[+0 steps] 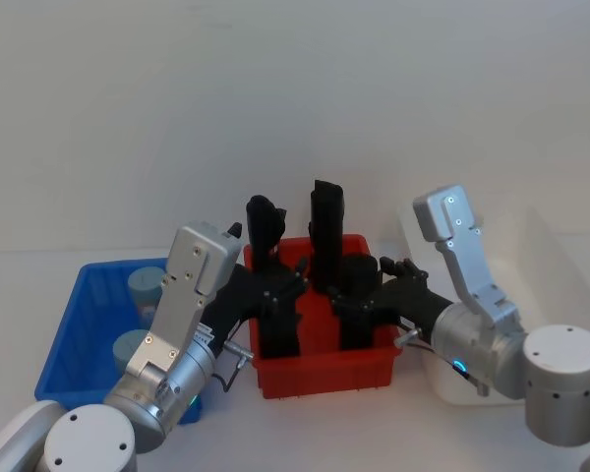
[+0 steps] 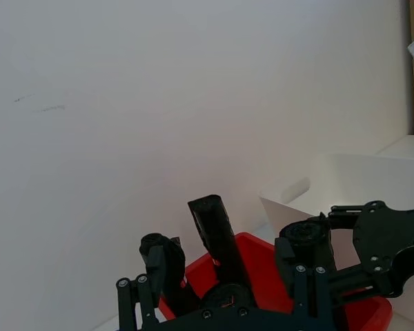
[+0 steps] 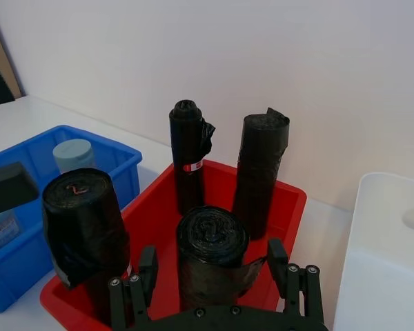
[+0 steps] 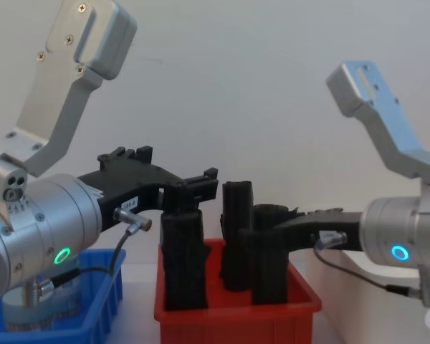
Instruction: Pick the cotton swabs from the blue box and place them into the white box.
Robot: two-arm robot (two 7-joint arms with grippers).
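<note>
While cotton swabs (image 1: pixel 146 285) sit in blue box (image 1: pixel 74 334), pick not yet begun: left gripper (image 2: pixel 228 245), right gripper (image 3: pixel 212 265) hang spread, empty, above red bin (image 1: pixel 324 374). Next: left gripper over to blue box; white box (image 1: pixel 531 231) at right.

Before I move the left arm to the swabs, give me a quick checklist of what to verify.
1. Cotton swabs in blue box: ok, two tubs stand there.
2. Left claw over blue box: not ok, open at the red bin.
3. Right claw clear: not ok, open, straddling a black roll.
4. White box open-topped: ok, right of the red bin.
5. White box contents: cannot tell.
</note>
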